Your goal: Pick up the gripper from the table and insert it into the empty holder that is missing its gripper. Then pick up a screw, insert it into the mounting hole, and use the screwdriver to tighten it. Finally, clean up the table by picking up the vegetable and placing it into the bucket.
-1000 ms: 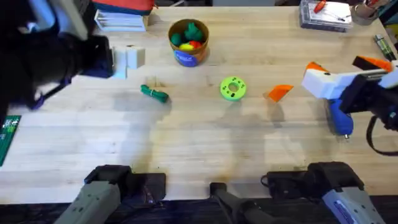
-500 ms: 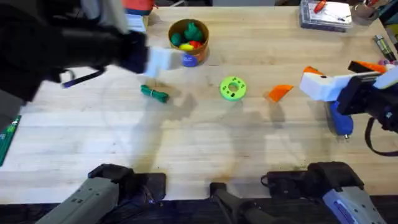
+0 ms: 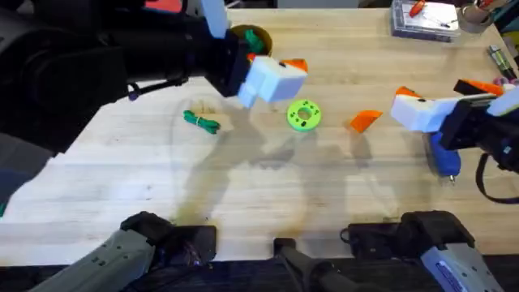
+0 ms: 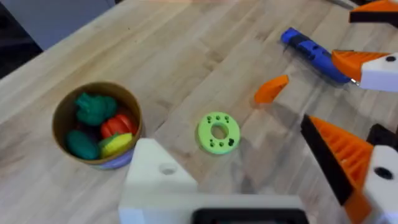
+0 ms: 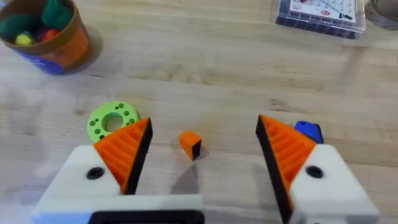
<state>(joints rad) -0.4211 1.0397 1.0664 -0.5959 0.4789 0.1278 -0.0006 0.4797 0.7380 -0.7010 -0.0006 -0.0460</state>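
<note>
The tabletop [image 3: 243, 195] is pale wood. The left arm [image 3: 97, 57] reaches across it from the far left, large and dark in the overhead view. Its hand [image 3: 280, 69] hangs above the wood between the bucket [image 4: 96, 124] and the disc [image 3: 304, 115]. This left hand is spread wide and holds nothing. In its wrist view, one side carries an orange ribbed finger [image 4: 339, 158]. The other side is a bare white empty holder [image 4: 155, 177].

The right hand [image 5: 204, 121] sits at the right side of the tabletop, pointing toward the middle. Its two orange fingers [image 5: 127, 152] stand wide apart with nothing gripped.

The bucket stands at the far middle of the tabletop, partly behind the left arm in the overhead view. It holds green, red and yellow toy produce. A flat case [image 3: 424, 18] lies at the far right edge.

The blue screwdriver [image 3: 443, 154] lies on the wood just under and beside the right hand. The lime-green disc with holes lies flat near the centre.

The gripper [image 3: 365, 120], an orange wedge, lies on the tabletop between the disc and the right hand, apart from both. In the right wrist view it sits in line with the gap between that hand's fingers, farther off.

The vegetable [image 3: 201, 122], slender and green, lies on the wood left of the disc, well apart from the bucket.
</note>
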